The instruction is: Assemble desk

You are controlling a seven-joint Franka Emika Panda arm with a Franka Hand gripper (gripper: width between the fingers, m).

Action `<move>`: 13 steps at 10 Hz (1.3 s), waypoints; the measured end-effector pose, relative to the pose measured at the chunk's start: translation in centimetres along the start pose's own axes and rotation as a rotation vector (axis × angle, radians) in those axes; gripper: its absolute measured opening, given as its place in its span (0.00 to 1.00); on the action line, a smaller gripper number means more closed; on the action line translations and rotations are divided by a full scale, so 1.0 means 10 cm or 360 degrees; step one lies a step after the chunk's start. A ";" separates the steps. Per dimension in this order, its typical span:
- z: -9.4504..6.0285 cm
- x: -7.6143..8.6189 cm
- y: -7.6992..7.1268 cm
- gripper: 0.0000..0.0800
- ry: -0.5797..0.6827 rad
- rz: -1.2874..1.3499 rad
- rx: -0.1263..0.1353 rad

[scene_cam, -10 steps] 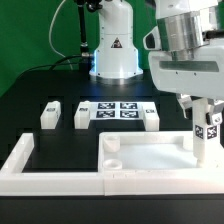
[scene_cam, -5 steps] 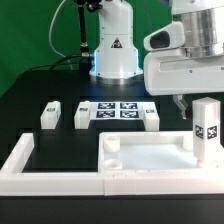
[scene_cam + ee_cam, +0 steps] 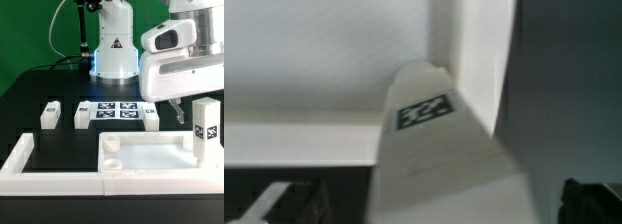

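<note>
The desk's white rimmed panel (image 3: 150, 158) lies at the front of the table, with a round socket (image 3: 111, 145) showing at its corner on the exterior view's left. One tagged block leg (image 3: 207, 128) stands upright at the panel's near corner on the exterior view's right. My gripper (image 3: 192, 112) hangs just above and beside that leg, open and holding nothing. In the wrist view the leg (image 3: 434, 150) rises between the dark fingers (image 3: 590, 202), apart from both, and the panel (image 3: 313, 60) lies beneath it. Three more legs (image 3: 50, 114) (image 3: 82, 114) (image 3: 150, 117) rest on the black table.
The marker board (image 3: 118, 110) lies between the loose legs. A low white border wall (image 3: 22, 160) runs along the front and up the exterior view's left side. The robot base (image 3: 115, 50) stands at the back, before a green backdrop.
The gripper opened and let go of the leg. The leg stays upright at the panel's corner.
</note>
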State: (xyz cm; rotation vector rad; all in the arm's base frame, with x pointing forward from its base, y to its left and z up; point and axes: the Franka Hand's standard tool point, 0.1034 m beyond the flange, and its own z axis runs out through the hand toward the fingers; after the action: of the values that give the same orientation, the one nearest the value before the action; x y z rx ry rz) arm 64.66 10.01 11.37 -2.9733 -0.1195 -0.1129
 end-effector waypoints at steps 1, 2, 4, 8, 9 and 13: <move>0.01 -0.01 -0.01 0.81 -0.0003 0.0012 0.0000; 0.01 -0.01 0.00 0.65 -0.0003 0.0011 0.0000; 0.01 -0.01 -0.01 0.36 -0.0004 0.0133 0.0001; 0.03 0.00 0.00 0.36 0.0021 0.0792 -0.0043; 0.03 -0.01 0.01 0.36 0.0035 0.1040 -0.0048; 0.04 -0.07 -0.07 0.36 0.0084 0.2185 -0.0008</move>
State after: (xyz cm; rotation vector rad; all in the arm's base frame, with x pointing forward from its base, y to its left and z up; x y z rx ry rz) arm 63.96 10.74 11.09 -2.3669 1.7933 -0.0053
